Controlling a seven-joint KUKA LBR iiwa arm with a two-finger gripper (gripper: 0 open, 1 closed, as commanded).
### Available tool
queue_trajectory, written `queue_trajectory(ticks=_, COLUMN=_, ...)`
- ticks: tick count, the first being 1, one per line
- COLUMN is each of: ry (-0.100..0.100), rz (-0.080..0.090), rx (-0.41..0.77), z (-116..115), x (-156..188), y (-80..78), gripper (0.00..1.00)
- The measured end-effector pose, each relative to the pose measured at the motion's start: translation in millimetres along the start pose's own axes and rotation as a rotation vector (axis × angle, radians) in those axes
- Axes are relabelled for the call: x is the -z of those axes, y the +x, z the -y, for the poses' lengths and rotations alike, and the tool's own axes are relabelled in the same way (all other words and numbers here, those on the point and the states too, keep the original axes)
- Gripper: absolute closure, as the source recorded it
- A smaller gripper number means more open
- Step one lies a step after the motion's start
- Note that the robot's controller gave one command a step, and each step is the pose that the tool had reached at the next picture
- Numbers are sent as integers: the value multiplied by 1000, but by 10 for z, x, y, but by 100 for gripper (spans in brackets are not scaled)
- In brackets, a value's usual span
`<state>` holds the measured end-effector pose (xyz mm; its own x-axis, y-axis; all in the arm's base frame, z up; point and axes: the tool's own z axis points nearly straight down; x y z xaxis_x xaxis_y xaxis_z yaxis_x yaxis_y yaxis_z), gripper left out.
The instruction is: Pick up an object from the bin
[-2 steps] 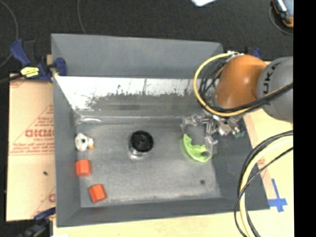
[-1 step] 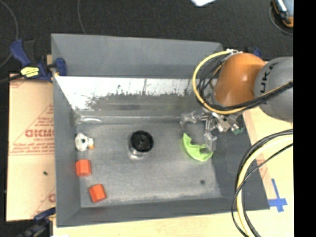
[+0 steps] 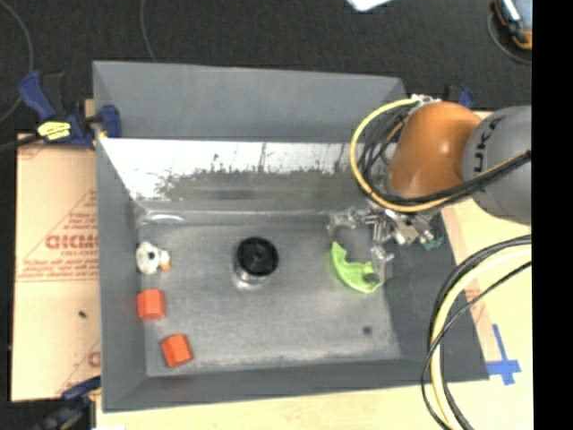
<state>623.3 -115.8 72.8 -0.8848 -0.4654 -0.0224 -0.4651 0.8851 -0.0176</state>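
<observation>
The arm's gripper point(image 3: 380, 251) hung low by the right wall of the grey bin point(image 3: 269, 370), just over a bright green curved piece point(image 3: 349, 272) and apparently touching it (what kind of thing it was could not be made out). The piece lay on the floor close to that wall, about midway between the far and near edges. Whether the gripper was spread or pressed together could not be told, and nothing showed the green curved piece pinched in it.

A clean grasp here probably called for straddling the curve across its narrow width at the thicker middle, closing firmly before any lift, then rising straight up. The sloping right wall left little room on that side, so any sideways correction looked safer toward the bin's centre, where the floor lay bare.

A black round object point(image 3: 256, 258) sat mid-floor, well apart. A small white toy point(image 3: 152, 258) and two orange blocks point(image 3: 150, 305) point(image 3: 175, 349) kept to the left edge, far from the work
</observation>
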Motion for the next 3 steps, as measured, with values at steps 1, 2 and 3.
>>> queue_trajectory(ticks=1, ry=-1, rz=-1, rx=94, z=42, x=778, y=96, gripper=0)
queue_trajectory(ticks=2, ry=5, rz=7, rx=93, z=65, x=1296, y=96, gripper=0)
queue_trajectory(ticks=3, ry=3, rz=6, rx=67, z=-77, x=383, y=211, gripper=0)
